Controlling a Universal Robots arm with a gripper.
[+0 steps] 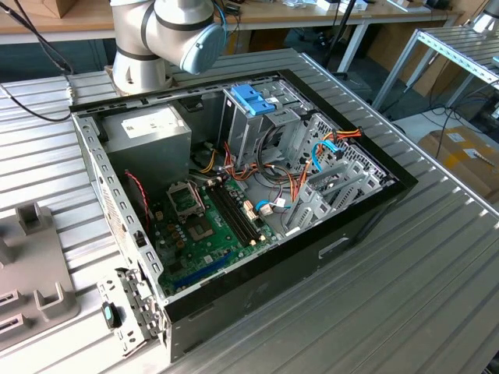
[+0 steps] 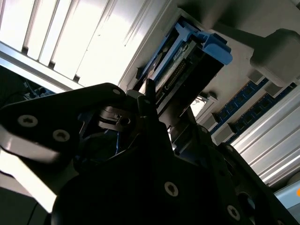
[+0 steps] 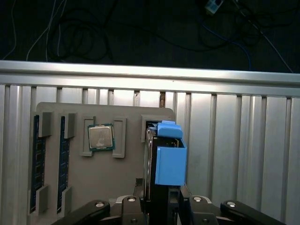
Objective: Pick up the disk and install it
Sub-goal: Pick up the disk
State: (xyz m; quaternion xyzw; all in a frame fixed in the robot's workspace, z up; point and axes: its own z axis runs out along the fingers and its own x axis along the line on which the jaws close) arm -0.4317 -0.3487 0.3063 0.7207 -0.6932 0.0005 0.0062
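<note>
Seen from my remote station, the gripper [image 3: 161, 196] has its jaws drawn in narrow on the disk [image 3: 168, 161], one against each broad face. The drive stands on edge over the grey parts tray [image 3: 126, 187], with its light-blue carrier at the end away from the jaws. So the disk sits squarely between the jaws, gripped near one end only. I cannot tell whether its far end has cleared the tray's slot. A processor [image 3: 101, 137] and memory sticks [image 3: 36, 159] lie in the same tray, the processor just beside the disk. My worry is that short grip: I judge the long free end could swing or slip if it drags on the slot wall, and a tilt could knock the neighbouring parts. In the exterior view the tray lies at eight o'clock from the open computer case [image 1: 366, 214]. The drive cage [image 1: 249, 132] stands toward twelve o'clock inside it, capped by a blue bracket [image 1: 253, 100]. Loose cables [image 1: 300, 183] at the cage's four o'clock could snag the carrier.
</note>
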